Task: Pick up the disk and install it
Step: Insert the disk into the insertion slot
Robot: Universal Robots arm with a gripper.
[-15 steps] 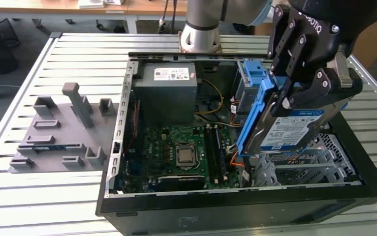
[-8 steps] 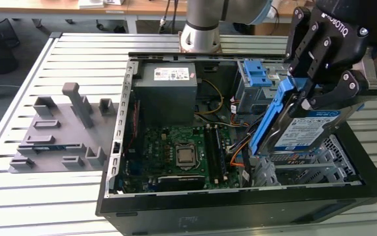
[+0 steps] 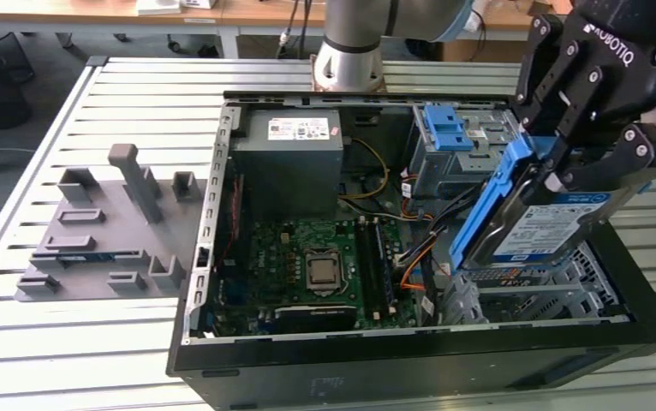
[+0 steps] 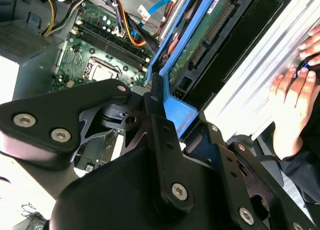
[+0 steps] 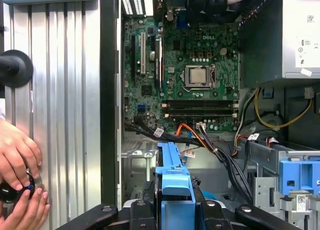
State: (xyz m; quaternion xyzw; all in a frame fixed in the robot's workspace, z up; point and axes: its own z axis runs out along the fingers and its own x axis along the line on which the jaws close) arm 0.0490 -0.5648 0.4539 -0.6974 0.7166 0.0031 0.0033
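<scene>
The disk [image 3: 543, 229], a silver drive with a blue-and-white label in a blue plastic frame, hangs tilted on edge over the open computer case [image 3: 420, 353] at the exterior view's right. My gripper [image 3: 559, 171] is shut on its upper end, fingers pinching the blue frame. Just below the disk sits the metal drive cage [image 3: 545, 295]. In the second wrist view the disk [image 4: 200, 45] shows its green circuit side, held by my gripper [image 4: 156, 101]. In the first wrist view the disk's blue frame [image 5: 172, 177] sticks out from my gripper [image 5: 172, 210] above the case floor.
Inside the case are a grey power supply [image 3: 288, 163], the motherboard [image 3: 317, 265], loose cables [image 5: 210, 140] and a blue latch [image 3: 448, 128]. A grey plastic fixture [image 3: 111, 223] lies on the slatted table. A person's hands [image 5: 17, 160] rest on the table beside the case.
</scene>
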